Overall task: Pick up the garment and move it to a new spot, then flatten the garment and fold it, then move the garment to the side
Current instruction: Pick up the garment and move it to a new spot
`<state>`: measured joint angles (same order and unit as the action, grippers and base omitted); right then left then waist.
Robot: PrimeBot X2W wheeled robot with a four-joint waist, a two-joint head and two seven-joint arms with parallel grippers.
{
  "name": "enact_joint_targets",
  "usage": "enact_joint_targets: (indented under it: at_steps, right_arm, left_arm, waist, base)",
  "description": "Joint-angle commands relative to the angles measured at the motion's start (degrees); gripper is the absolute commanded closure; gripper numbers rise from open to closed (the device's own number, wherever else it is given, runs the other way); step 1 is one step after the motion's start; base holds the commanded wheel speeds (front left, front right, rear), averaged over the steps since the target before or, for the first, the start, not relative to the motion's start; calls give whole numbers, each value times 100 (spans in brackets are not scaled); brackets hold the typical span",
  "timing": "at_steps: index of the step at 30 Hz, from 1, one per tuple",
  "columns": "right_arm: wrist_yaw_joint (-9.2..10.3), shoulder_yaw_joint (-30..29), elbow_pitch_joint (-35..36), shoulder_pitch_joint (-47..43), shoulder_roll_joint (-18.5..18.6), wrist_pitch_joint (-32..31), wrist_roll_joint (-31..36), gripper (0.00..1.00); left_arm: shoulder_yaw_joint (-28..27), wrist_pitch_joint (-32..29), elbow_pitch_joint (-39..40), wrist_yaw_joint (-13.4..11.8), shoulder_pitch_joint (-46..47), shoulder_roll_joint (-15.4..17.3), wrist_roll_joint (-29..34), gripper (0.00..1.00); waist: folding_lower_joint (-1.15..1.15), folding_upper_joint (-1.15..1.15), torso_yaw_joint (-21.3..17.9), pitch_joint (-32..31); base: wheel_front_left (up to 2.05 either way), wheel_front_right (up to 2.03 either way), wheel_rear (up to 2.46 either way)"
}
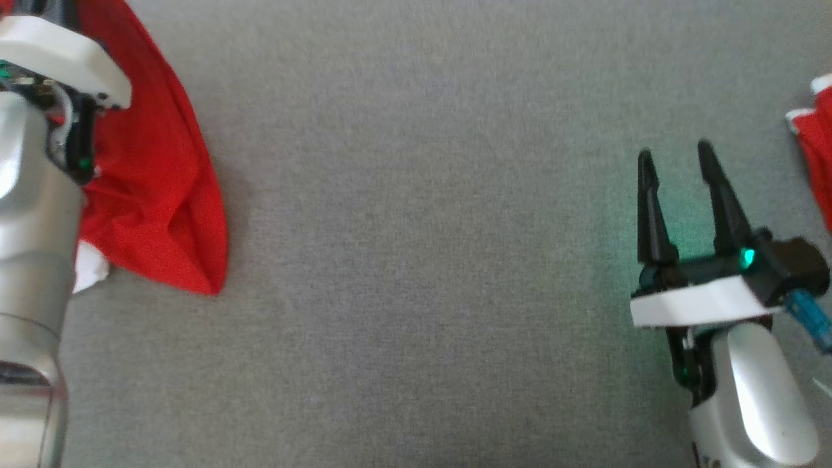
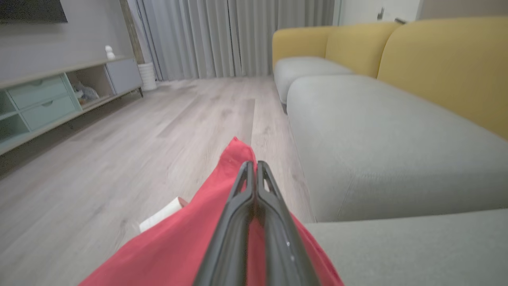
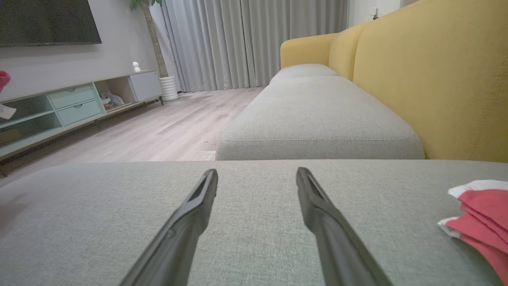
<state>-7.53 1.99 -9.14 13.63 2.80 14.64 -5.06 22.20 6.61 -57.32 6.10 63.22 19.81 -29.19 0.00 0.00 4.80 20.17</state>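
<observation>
The red garment (image 1: 156, 195) hangs bunched at the upper left of the head view, with a white bit at its lower edge, beside my left forearm (image 1: 32, 208). In the left wrist view my left gripper (image 2: 254, 165) is shut, its fingers pressed together with the garment's red cloth (image 2: 178, 246) caught between them and draping below, over the sofa's edge. My right gripper (image 1: 675, 153) stands open above the grey seat at the lower right, and nothing lies between its fingers (image 3: 257, 171).
The grey sofa seat (image 1: 422, 260) spreads across the head view. Another red cloth with white trim (image 1: 819, 162) lies at the right edge, right of my right gripper (image 3: 482, 214). Beyond are the yellow backrest (image 3: 436, 79), wooden floor (image 2: 119, 139) and a low cabinet (image 2: 39, 99).
</observation>
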Motion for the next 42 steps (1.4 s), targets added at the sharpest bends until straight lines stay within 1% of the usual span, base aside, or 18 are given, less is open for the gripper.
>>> enact_joint_targets:
  at_steps: [1,4,5,9,13,17,21,29,32,35,39,40,41,42]
  right_arm:
    - [4,120,119,-116,8,36,-39,0]
    - [4,122,27,-228,8,36,-115,0]
    - [4,143,-13,-300,8,36,-167,0]
    - [4,184,-35,-374,8,36,-267,0]
    - [4,227,-10,-371,8,36,-364,0]
    - [4,287,10,-353,8,36,-452,0]
    - [4,358,40,-301,8,36,-568,0]
    - [4,420,70,-200,8,36,-778,0]
    - [4,455,69,-198,8,36,-848,0]
    - [4,501,104,-168,8,36,-876,0]
    - [4,562,148,-101,8,36,-919,0]
    - [4,573,154,-89,8,36,-932,0]
    - [4,573,154,-89,8,36,-932,0]
    - [4,586,158,-81,8,36,-945,0]
  left_arm:
    - [-150,154,192,-58,252,234,32,100]
    - [-165,491,337,-129,225,87,25,100]
    - [-186,631,493,-212,183,-12,23,100]
    - [-102,751,948,-301,30,-241,92,100]
    - [63,786,1531,-365,-131,-467,197,100]
    - [314,681,2070,-406,-268,-709,288,100]
    - [538,528,2512,-467,-319,-893,379,100]
    - [761,377,3155,-558,-127,-1240,407,100]
    - [812,375,3264,-602,-37,-1286,448,100]
    - [833,353,3202,-654,122,-1319,487,100]
    - [952,287,2620,-564,376,-1299,575,100]
    - [1007,235,2394,-513,419,-1293,597,52]
    - [1007,235,2394,-513,419,-1293,597,52]
    - [1048,203,2180,-454,463,-1297,600,0]
  waist:
    - [0,0,79,-287]
    - [0,0,132,-576]
    - [0,0,147,-754]
    - [0,0,102,-992]
    - [0,0,-80,-1068]
    - [0,0,-364,-1034]
    - [0,0,-736,-930]
    - [0,0,-1522,-720]
    - [0,0,-1786,-700]
    - [0,0,-2007,-597]
    - [0,0,-2212,-417]
    - [0,0,-2241,-378]
    - [0,0,-2241,-378]
    - [0,0,-2260,-338]
  base:
    - [0,0,0]
    - [0,0,0]
    - [0,0,0]
    - [0,0,0]
    - [0,0,0]
    - [0,0,0]
    - [0,0,0]
    - [0,0,0]
    - [0,0,0]
    - [0,0,0]
    - [0,0,0]
    - [0,0,0]
    - [0,0,0]
    - [0,0,0]
